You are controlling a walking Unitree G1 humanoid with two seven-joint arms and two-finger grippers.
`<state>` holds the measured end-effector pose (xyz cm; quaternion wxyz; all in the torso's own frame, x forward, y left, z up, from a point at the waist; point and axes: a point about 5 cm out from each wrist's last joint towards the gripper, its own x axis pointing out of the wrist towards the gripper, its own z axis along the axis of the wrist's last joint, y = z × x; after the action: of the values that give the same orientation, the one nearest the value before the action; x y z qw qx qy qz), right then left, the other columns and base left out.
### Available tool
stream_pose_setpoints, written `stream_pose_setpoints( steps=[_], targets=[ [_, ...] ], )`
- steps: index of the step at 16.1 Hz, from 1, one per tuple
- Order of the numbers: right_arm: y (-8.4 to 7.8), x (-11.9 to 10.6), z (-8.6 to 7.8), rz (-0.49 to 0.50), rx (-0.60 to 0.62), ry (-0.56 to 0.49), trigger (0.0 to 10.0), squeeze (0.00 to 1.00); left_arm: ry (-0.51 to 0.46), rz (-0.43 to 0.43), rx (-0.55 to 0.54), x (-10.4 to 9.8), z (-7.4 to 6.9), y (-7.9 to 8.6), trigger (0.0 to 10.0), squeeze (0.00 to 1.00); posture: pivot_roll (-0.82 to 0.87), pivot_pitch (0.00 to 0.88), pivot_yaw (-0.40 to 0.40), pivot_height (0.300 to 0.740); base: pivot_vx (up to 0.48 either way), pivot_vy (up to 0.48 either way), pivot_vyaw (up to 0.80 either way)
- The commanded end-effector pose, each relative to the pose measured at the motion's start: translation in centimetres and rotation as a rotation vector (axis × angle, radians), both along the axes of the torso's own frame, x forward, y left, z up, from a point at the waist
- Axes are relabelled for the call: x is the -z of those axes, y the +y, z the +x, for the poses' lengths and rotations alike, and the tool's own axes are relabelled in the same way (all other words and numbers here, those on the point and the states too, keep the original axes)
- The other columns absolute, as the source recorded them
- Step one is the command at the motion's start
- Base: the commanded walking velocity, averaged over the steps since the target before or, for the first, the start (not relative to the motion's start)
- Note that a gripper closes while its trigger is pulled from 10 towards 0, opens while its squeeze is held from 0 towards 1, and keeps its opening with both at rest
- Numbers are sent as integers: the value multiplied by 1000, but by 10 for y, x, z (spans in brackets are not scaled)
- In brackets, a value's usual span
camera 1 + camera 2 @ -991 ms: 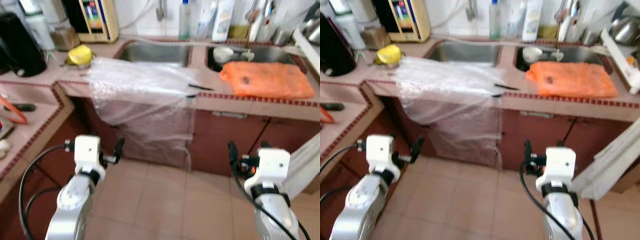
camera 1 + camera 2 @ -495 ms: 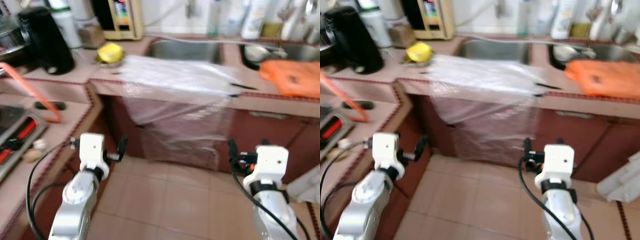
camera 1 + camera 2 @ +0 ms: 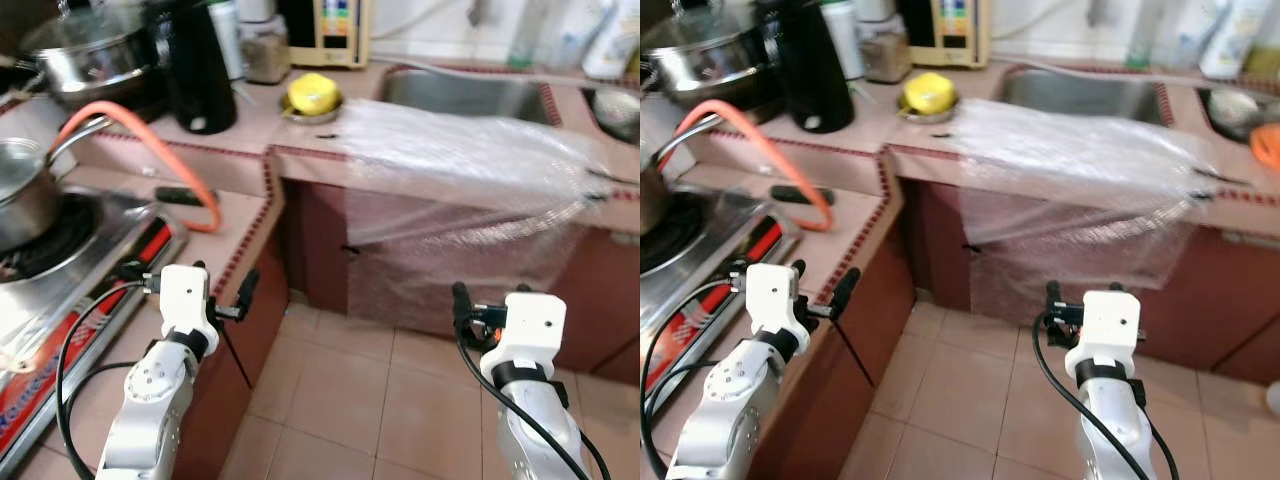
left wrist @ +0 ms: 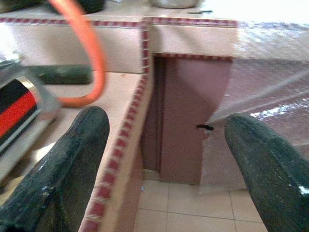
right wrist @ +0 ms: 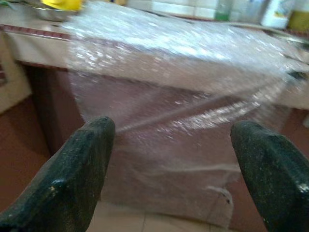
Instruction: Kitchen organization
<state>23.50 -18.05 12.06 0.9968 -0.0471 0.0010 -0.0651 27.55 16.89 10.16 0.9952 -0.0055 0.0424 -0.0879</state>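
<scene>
Both end effectors, left [image 4: 164,159] and right [image 5: 169,169], are hanging wide apart, holding nothing, the left at the counter's edge beside the stove, the right above tiled floor [image 3: 340,400]. Plastic sheet [image 3: 470,160] is draping over the surface [image 3: 300,160] edge beside the sink [image 3: 460,90].

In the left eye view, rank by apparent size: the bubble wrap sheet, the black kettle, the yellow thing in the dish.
Largest to smallest, as seen:
1. bubble wrap sheet, draped over the counter edge and down the cabinet front
2. black kettle
3. yellow thing

The kettle and yellow thing sit at a similar distance, so that order is sound.
</scene>
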Motion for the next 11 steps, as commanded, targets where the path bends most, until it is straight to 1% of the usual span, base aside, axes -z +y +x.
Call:
stream_pose_setpoints(
  steps=[1,2,3,6,11],
  targets=[
    [1,-6,1,-15,-20,-30,10000,0,-10,6,-11,-1,1,2,10000,0,0,61,46,740,0,0,0],
    [1,-5,2,0,-20,-23,10000,0,-8,5,-9,0,0,1,10000,0,0,61,46,740,0,0,0],
    [0,-4,2,-1,-14,-12,10000,0,-8,5,1,1,0,0,10000,0,0,57,39,740,0,0,-525],
    [0,-6,3,-5,-21,-19,10000,0,-13,3,13,0,0,-2,10000,0,1,57,36,740,0,0,-773],
    [2,-5,2,-5,-29,-16,10000,0,-13,-1,19,1,-1,-5,10000,0,-1,62,35,740,0,-430,-772]
  ],
)
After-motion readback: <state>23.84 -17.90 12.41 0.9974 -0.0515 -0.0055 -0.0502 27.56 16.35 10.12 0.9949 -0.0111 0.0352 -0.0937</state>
